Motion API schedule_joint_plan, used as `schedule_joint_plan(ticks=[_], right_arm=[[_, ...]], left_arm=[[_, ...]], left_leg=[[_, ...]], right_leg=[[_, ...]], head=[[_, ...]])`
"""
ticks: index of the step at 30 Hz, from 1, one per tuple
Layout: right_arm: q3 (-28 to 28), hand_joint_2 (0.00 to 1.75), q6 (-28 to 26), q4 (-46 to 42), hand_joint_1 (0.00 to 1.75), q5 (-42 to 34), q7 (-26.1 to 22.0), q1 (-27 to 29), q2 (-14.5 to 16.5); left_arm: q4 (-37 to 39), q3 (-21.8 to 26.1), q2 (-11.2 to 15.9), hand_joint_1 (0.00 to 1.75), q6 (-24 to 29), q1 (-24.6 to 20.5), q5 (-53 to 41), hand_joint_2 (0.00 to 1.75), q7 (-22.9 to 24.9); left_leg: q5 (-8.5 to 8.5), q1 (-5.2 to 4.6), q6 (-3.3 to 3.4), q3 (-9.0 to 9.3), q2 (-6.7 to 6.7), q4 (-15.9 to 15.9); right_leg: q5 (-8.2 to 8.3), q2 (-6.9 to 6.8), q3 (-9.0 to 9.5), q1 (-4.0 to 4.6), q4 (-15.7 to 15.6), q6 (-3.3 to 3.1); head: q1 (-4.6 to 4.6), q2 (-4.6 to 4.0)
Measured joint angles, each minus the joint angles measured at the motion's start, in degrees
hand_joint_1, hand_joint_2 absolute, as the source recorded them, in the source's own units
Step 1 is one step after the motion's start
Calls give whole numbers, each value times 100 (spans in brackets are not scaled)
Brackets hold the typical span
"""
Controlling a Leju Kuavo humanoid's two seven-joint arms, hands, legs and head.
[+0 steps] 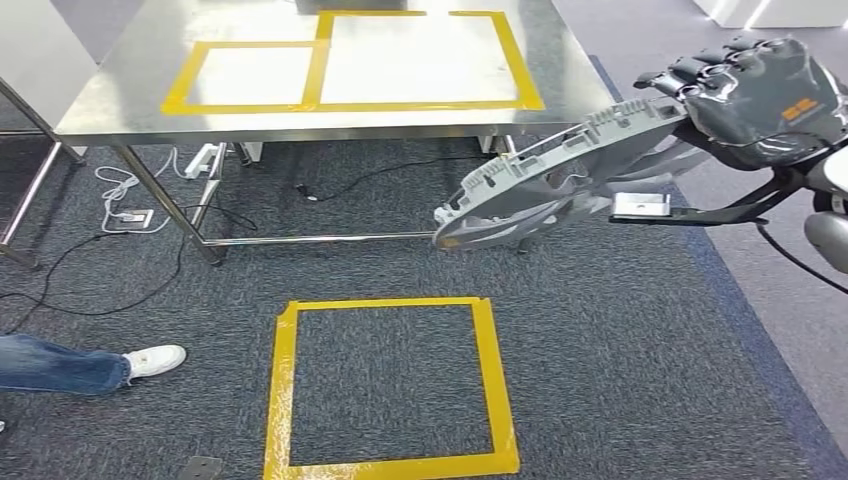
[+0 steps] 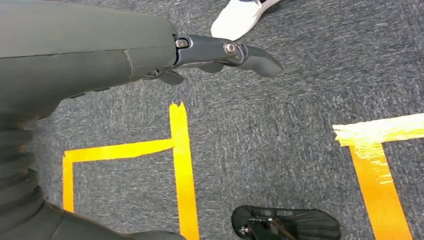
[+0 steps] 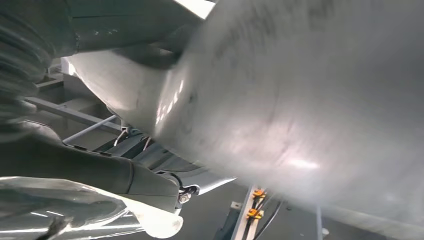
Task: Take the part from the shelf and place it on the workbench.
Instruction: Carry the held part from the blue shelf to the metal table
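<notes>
My right hand (image 1: 755, 90) grips a long grey plastic part (image 1: 560, 170) at its upper end, held in the air to the right of the workbench. The part slants down and to the left over the carpet, below the bench's front edge. Its pale curved surface (image 3: 300, 100) looms close in the right wrist view, with my hand's fingers (image 3: 150, 185) under it. The steel workbench (image 1: 120, 95) carries two yellow-taped rectangles (image 1: 420, 60). My left hand (image 2: 220, 55) hangs over the carpet, holding nothing, one finger stretched out.
A yellow-taped square (image 1: 390, 385) marks the carpet in front of the bench. A person's jeans leg and white shoe (image 1: 150, 360) are at the left. Cables and a power strip (image 1: 130, 218) lie under the bench's left side.
</notes>
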Motion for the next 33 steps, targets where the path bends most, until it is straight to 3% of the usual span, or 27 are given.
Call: schedule_joint_plan(ticks=[2,3,5,7,8,12,14,16,17,18,19,21,22,23,25,28,31,33], right_arm=[[8,175,0,0,175,1,-2,23,-1],[11,175,0,0,175,0,-5,32,-1],[13,175,1,-4,175,-1,-14,37,-6],[11,175,1,-14,175,-3,-28,21,-14],[11,175,1,-21,175,-3,-36,12,-19],[3,175,20,-44,175,-8,-54,-1,-53],[3,175,27,-57,175,-10,-54,0,-59],[11,175,34,-61,175,-8,-54,10,-61],[15,175,37,-61,175,-7,-54,18,-62],[17,175,39,-61,175,-5,-54,23,-62],[17,175,40,-61,175,-4,-54,25,-62],[15,175,40,-62,175,-5,-53,14,-62],[14,175,42,-62,175,-5,-52,4,-62],[14,175,44,-65,175,-7,-53,-3,-63],[9,175,50,-72,175,-9,-54,-11,-69],[-7,175,55,-84,175,-14,-55,-18,-78],[-12,175,86,-88,175,-18,-57,-32,-81],[6,175,115,-87,175,-18,-64,-11,-81]], left_arm=[[1,0,-4,0,0,4,-1,175,0],[1,0,-9,0,0,7,-1,175,0],[1,0,-17,0,-1,8,-5,175,0],[1,0,-21,0,-9,4,-14,175,-1],[2,0,-21,0,-18,2,-16,175,-2],[-1,0,-15,0,-53,-1,-21,175,-4],[-2,0,-12,0,-58,-8,-26,175,-4],[-1,1,-14,0,-59,0,-27,175,-4],[-1,1,-14,0,-59,10,-30,175,-4],[0,2,-14,0,-58,20,-33,175,-4],[0,3,-13,0,-57,28,-37,175,-4],[0,5,-7,0,-51,34,-42,175,-4],[0,7,-3,0,-49,35,-43,175,-4],[0,8,-1,0,-46,32,-46,175,-4],[0,9,1,0,-40,24,-50,175,-4],[0,9,0,0,-32,27,-53,175,-4],[0,9,-8,0,-26,28,-60,175,-4],[0,9,-23,0,-28,44,-62,175,-4]], left_leg=[[-32,-18,25,25,-2,3],[-56,-25,30,50,-5,5],[-125,-30,15,135,-18,9],[-208,-48,-33,199,-32,28],[-238,-56,-60,209,-36,36],[-344,-59,-175,208,-22,96],[-525,-39,-248,-7,-4,549],[-755,-15,-299,-457,3,1324],[-772,-8,-307,-651,5,1598],[-662,-5,-303,-763,5,1675],[-428,-6,-284,-771,5,1525],[128,-26,-212,-589,8,852],[283,-48,-169,-476,11,555],[301,-69,-128,-370,16,337],[154,-94,-66,-230,26,133],[53,-58,10,-40,12,-59],[-51,-54,66,113,-9,-111],[-169,-59,71,243,-24,-111]], right_leg=[[-95,1,-376,6,573,2],[15,0,-435,8,580,-2],[465,-1,-247,8,22,-20],[727,0,89,24,-641,-46],[742,1,197,35,-832,-65],[606,13,318,20,-926,-179],[543,3,412,-4,-944,-233],[456,-2,508,-4,-944,-257],[409,2,565,-4,-944,-254],[357,6,633,-3,-944,-251],[301,10,713,-2,-945,-245],[178,13,871,1,-961,-216],[123,19,942,7,-977,-185],[85,21,990,9,-1004,-151],[84,23,1053,14,-1030,-66],[113,12,880,0,-740,12],[-164,17,217,9,206,10],[-356,18,-161,12,510,17]], head=[[12,0],[15,0],[15,0],[19,0],[16,0],[5,0],[-6,0],[-11,0],[-12,0],[-12,0],[-15,0],[-17,0],[-17,0],[-20,0],[-29,0],[-5,0],[29,0],[32,0]])
